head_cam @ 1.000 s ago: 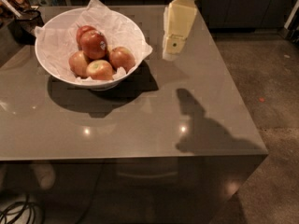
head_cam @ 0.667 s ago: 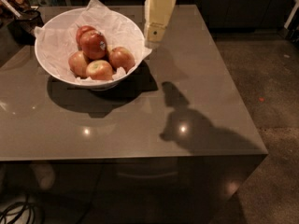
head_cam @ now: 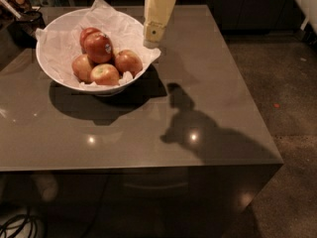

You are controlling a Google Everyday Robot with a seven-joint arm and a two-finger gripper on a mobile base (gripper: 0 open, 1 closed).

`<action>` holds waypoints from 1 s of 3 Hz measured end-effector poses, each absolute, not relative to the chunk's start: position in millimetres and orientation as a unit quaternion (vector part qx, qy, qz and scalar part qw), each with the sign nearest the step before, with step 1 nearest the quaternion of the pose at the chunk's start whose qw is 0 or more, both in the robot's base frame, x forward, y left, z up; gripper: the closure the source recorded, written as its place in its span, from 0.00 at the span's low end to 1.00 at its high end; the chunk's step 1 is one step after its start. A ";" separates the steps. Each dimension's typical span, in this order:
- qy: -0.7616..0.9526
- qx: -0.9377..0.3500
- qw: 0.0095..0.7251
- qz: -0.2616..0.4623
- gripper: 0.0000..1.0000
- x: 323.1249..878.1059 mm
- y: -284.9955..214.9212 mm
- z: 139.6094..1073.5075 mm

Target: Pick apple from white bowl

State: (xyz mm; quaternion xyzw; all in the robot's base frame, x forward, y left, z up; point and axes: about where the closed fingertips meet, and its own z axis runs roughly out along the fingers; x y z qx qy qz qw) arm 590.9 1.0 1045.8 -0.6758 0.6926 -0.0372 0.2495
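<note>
A glossy grey-brown table fills most of the view, with two small glints of light near its front edge and a dark shadow on its right half. The hand hangs over its far part. At far left, crumpled white paper carries three pale apples in front and two red apples behind. Clutter sits beyond the far left corner, cables lie at lower left, the floor shows at right, and dark cabinets stand behind
</note>
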 end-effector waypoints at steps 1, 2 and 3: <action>0.711 -0.660 0.242 -0.029 0.00 630.6 31.5 1040.6; 0.709 -0.659 0.250 -0.029 0.00 633.4 34.7 1042.8; 0.709 -0.659 0.250 -0.029 0.00 633.4 34.7 1042.7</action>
